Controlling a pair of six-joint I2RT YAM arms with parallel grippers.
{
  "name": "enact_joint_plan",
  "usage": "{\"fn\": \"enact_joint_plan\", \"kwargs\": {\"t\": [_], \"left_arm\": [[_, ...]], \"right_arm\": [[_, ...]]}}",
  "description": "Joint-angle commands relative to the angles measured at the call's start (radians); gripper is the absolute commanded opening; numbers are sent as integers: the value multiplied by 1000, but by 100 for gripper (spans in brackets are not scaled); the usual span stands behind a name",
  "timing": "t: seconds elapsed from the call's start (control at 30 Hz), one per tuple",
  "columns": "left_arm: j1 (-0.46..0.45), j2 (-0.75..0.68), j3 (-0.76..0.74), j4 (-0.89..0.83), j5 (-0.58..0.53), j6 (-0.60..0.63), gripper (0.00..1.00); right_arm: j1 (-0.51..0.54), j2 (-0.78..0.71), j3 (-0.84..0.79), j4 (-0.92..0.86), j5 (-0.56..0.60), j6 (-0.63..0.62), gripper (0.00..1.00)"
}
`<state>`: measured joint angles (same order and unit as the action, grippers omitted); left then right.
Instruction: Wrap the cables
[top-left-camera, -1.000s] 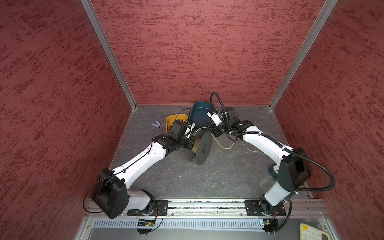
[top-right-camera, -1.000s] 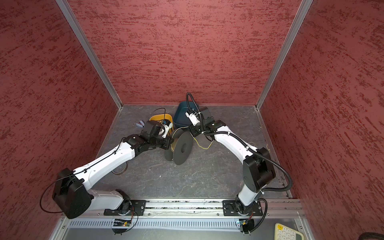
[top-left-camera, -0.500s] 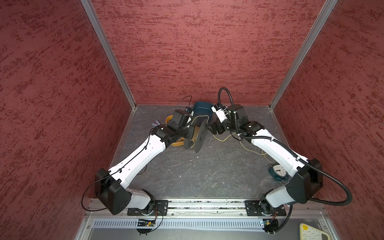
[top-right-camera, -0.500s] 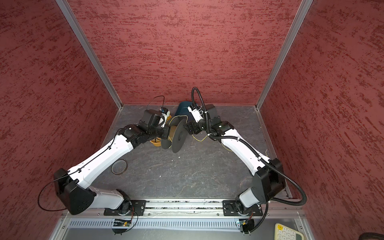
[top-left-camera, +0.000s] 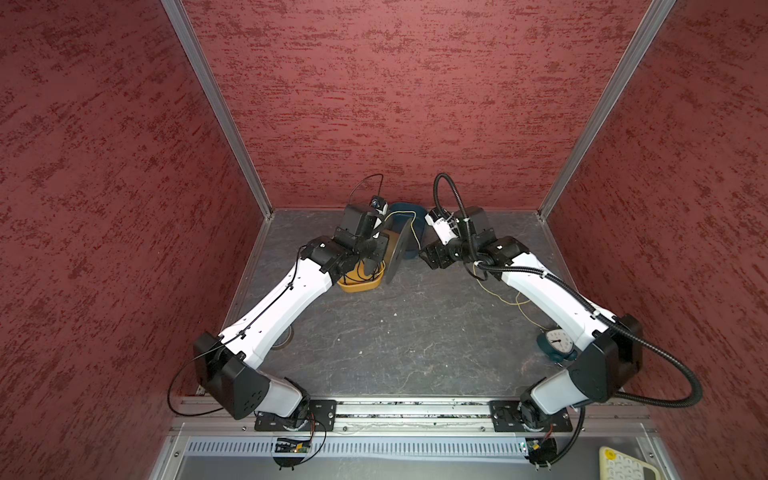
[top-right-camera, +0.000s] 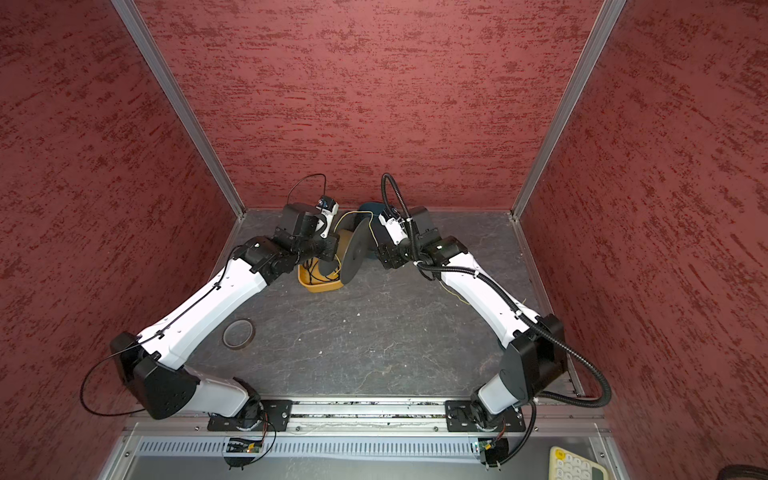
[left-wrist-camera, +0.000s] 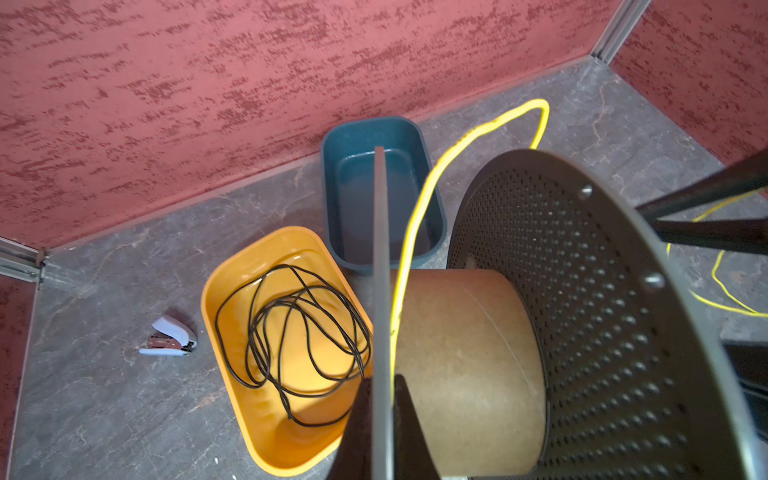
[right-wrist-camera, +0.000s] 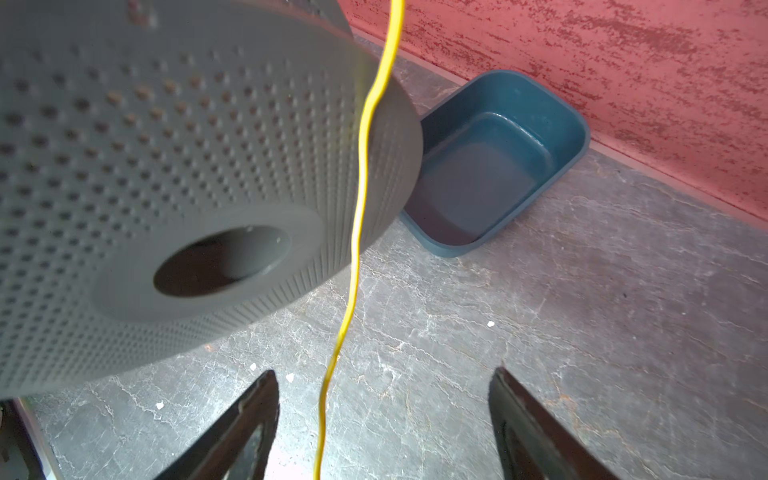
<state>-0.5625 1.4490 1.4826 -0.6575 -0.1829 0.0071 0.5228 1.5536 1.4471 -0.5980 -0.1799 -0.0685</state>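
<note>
Currently the left gripper (left-wrist-camera: 382, 401) is clamped on the thin outer flange of the spool (left-wrist-camera: 461, 345), which sits close to the orange tray (left-wrist-camera: 232, 386) and the blue tray (right-wrist-camera: 511, 166). The right gripper (right-wrist-camera: 384, 372) has its jaws wide apart and grips nothing. The yellow cable (right-wrist-camera: 360, 178) leaves the cardboard core and arches over the perforated flange. It then hangs down between the right jaws without visible contact. Its loose remainder lies on the floor beneath the right arm in both top views.
</note>
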Motion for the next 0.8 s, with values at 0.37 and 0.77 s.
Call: {"fn": "enact_joint_plan", "kwargs": {"t": [0.37, 0.77], "left_arm": [[26, 25, 82, 177, -30, 76, 0], [46, 4, 75, 185, 6, 42, 0]], "right_arm": [[3, 89, 94, -120, -1, -7, 76], [3, 193, 130, -95, -12, 50, 56]]}}
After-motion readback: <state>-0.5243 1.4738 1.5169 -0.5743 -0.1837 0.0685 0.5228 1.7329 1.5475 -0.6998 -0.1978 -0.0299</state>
